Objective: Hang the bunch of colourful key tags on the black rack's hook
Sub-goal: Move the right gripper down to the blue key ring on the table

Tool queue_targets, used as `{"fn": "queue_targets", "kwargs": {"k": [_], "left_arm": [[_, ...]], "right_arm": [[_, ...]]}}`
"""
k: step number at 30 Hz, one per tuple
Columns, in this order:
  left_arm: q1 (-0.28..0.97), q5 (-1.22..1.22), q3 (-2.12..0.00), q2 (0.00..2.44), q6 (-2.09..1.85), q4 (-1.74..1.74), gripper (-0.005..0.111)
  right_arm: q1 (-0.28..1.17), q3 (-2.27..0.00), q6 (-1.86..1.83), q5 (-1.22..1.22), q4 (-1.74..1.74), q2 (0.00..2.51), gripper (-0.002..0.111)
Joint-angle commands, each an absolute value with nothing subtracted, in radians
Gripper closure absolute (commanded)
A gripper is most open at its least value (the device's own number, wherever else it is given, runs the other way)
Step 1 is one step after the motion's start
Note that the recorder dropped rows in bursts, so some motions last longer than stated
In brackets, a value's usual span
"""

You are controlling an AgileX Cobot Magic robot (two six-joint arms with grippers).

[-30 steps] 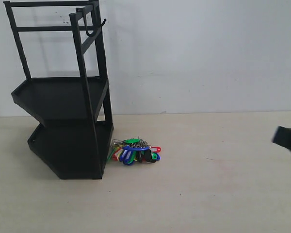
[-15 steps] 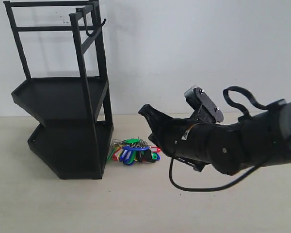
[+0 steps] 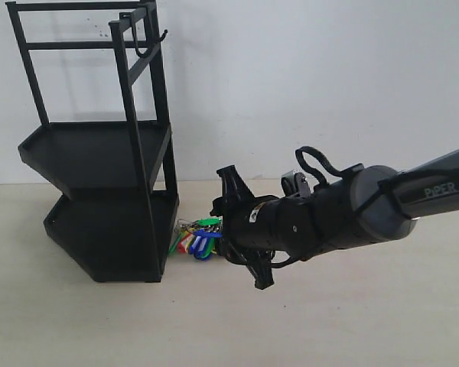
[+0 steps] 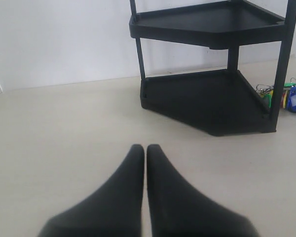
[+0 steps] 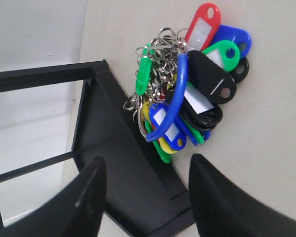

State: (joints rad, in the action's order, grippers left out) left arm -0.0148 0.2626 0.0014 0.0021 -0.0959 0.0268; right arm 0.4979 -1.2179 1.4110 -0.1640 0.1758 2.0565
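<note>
Nothing is hung yet: the colourful key tag bunch (image 3: 203, 238) lies on the counter (image 3: 352, 306) just beside the black rack's (image 3: 134, 153) base, the right gripper (image 5: 147, 163) poised over it half open and empty, the hook (image 3: 143, 52) bare.

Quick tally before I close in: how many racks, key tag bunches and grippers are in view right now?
rack: 1
key tag bunch: 1
grippers: 2, the left gripper shut and the right gripper open
Total: 4
</note>
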Motion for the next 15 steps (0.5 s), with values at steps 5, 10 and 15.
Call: {"fn": "queue_targets", "kwargs": {"k": [5, 10, 15], "left_arm": [[-0.014, 0.254, 0.0, 0.0, -0.097, 0.023, 0.102], [-0.014, 0.254, 0.0, 0.0, -0.097, 0.023, 0.102], [-0.014, 0.254, 0.0, 0.0, -0.097, 0.023, 0.102]], "right_arm": [[0.498, -1.317, 1.462, -0.175, 0.172, 2.138, 0.06], [0.498, -1.354, 1.491, -0.175, 0.172, 2.174, 0.06], [0.498, -1.385, 1.508, -0.166, 0.172, 2.206, 0.06]]}}
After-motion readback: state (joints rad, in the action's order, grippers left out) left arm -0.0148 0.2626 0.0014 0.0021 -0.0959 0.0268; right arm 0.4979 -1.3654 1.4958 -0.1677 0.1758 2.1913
